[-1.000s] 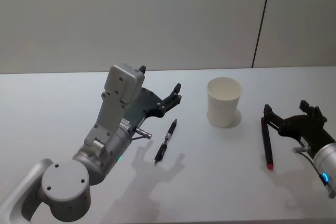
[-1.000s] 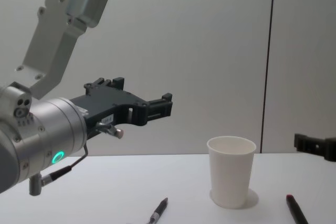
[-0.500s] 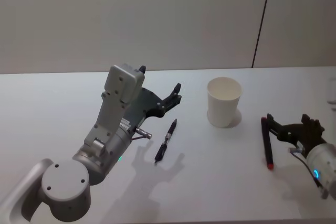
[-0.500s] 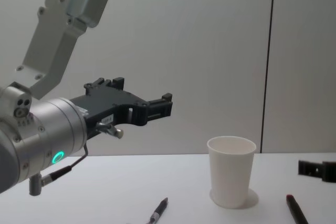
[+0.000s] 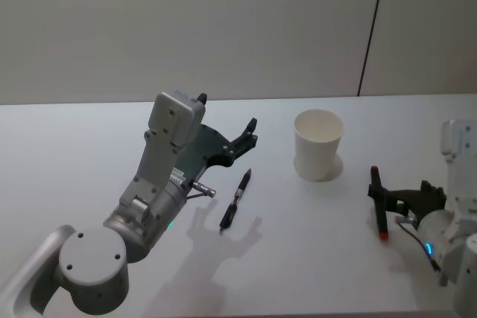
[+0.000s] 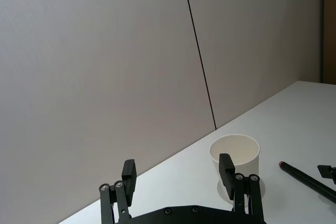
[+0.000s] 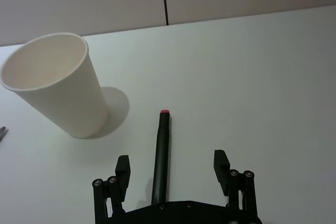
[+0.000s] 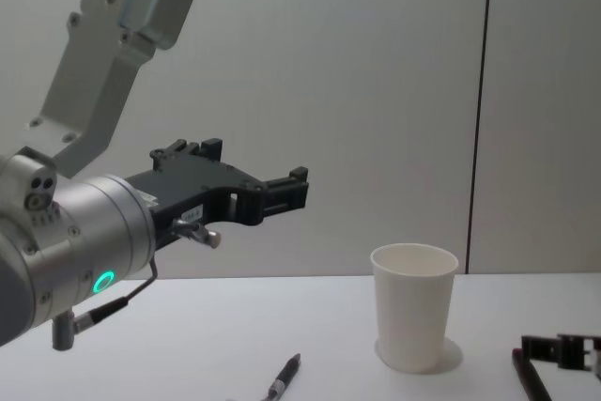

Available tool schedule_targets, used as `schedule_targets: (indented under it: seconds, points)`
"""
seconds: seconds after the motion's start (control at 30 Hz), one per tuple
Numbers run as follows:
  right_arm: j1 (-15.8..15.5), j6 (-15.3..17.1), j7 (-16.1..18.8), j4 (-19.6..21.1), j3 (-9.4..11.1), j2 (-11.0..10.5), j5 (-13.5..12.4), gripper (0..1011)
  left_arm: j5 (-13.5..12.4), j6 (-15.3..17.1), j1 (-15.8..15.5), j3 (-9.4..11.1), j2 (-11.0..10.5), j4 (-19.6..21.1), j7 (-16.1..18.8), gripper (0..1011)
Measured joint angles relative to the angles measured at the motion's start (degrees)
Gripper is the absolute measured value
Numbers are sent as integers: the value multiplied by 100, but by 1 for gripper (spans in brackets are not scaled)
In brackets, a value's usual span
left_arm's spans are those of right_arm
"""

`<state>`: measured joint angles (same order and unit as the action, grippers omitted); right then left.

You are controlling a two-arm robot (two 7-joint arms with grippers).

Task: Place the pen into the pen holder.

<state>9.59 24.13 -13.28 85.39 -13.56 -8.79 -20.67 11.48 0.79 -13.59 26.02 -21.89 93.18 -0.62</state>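
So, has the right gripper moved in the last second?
Yes. The right gripper has dropped from rim height of the paper cup to near its base.

Soft, even light from above, moderate brightness. Table (image 5: pixel 89 132) bright white, no glare. Wall (image 5: pixel 186 27) dull grey, so upper half of head view darker. Left arm (image 5: pixel 160 184) casts pale, soft-edged shadow at lower centre of head view. Pen holder (image 7: pixel 58 87) drops faint shadow beside base, centre-left of right wrist view. Green lamp (image 8: pixel 103 281) glows at lower left of chest view.
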Motion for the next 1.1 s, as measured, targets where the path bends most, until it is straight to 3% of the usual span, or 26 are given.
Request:
schedule_targets:
  seconds: [0.4, 0.53, 0.77, 0.8, 0.9, 1.1]
  points:
    - [230, 76, -72, -535, -65, 204, 147, 1001, 0, 0, 0, 0, 0, 0, 0, 1003]
    - [284, 73, -53, -669, -91, 257, 193, 938, 0, 0, 0, 0, 0, 0, 0, 1003]
    - [381, 25, -33, -909, -140, 354, 287, 761, 0, 0, 0, 0, 0, 0, 0, 1003]
    - [399, 12, -31, -952, -148, 372, 306, 695, 0, 0, 0, 0, 0, 0, 0, 1003]
    - [426, -7, -28, -1022, -161, 400, 332, 636, 0, 0, 0, 0, 0, 0, 0, 1003]
    - [480, -51, -26, -1174, -186, 464, 389, 416, 0, 0, 0, 0, 0, 0, 0, 1003]
